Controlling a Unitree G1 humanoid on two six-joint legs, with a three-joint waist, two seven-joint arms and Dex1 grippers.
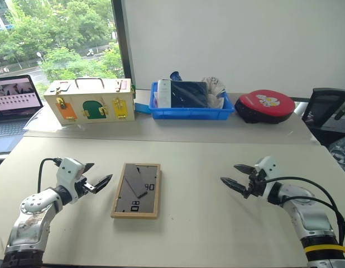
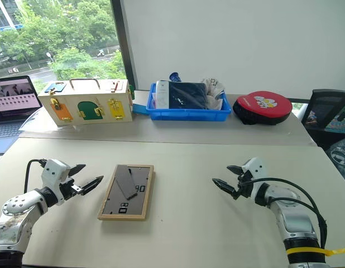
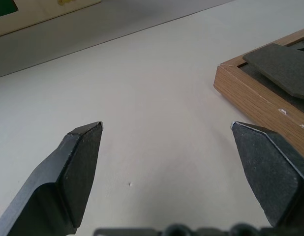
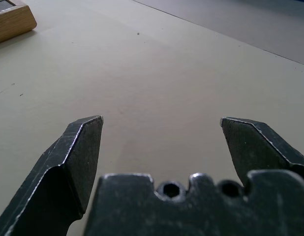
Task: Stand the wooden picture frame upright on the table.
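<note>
the job has not started. the wooden picture frame (image 1: 136,190) lies flat, face down, in the middle of the table (image 1: 195,223), between the two arms. the left gripper (image 1: 97,177) is just beside it, spread wide and holding nothing. the right gripper (image 1: 235,177) is well apart, also wide and holding nothing. the frame is a light wood rectangle with a dark grey back, black numbers and a flat stand. the table is smooth and beige.

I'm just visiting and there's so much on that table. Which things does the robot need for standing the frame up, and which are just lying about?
For the job:
- wooden picture frame, lying back-up
- table
- left pincer and right pincer, both open

Just lying about:
- cream box with latches
- blue tray
- red round case
- laptop
</note>
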